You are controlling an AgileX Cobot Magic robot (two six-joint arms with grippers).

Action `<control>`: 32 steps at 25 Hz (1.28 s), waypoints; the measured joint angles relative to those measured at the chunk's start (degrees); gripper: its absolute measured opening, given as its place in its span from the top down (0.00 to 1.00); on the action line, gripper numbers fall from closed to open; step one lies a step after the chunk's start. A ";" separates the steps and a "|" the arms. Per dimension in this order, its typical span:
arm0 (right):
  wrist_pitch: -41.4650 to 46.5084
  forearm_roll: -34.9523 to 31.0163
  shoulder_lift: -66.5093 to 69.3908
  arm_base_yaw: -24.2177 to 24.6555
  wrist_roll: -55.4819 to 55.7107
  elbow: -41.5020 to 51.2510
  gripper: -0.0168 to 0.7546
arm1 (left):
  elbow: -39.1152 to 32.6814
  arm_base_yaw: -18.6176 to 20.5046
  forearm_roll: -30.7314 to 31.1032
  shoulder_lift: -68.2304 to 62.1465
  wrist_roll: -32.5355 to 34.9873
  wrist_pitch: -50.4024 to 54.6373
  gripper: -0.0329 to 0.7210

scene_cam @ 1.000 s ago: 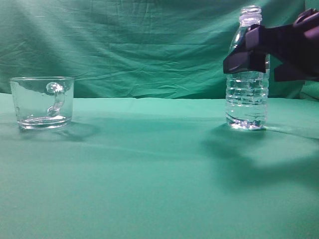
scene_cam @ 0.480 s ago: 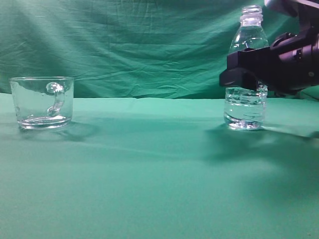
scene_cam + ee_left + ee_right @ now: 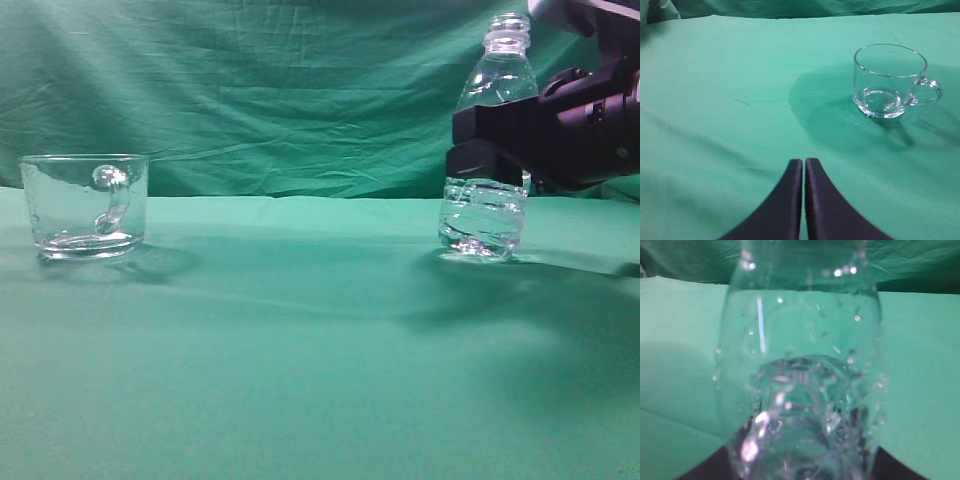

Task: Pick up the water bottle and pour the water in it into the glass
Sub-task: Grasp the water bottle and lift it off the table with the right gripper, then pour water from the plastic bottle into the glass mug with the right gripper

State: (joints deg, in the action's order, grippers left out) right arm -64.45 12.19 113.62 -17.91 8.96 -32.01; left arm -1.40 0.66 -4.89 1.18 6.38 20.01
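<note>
Bottle [image 3: 492,150] tilted in my right gripper [image 3: 490,140], clamped mid-body; left gripper [image 3: 804,172] closed, empty, near glass [image 3: 888,80].

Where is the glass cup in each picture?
Exterior view: the glass stands far left on the green cloth, handle facing the camera.
Left wrist view: the glass sits upper right, handle pointing right.
Right wrist view: not in it; the water bottle fills the picture.
Shared landmark: the green cloth.

left fingers [image 3: 792,200]: dark, curved, tapered | right gripper [image 3: 490,145]: dark, blocky
</note>
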 joint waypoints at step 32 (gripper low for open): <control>66.48 62.31 -6.46 -20.90 36.00 -46.13 0.61 | 0.00 0.00 0.00 0.00 0.00 0.00 0.96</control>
State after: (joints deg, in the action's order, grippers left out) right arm 2.02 74.50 107.16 -38.81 44.96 -78.14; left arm -1.40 0.66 -4.89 1.18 6.38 20.01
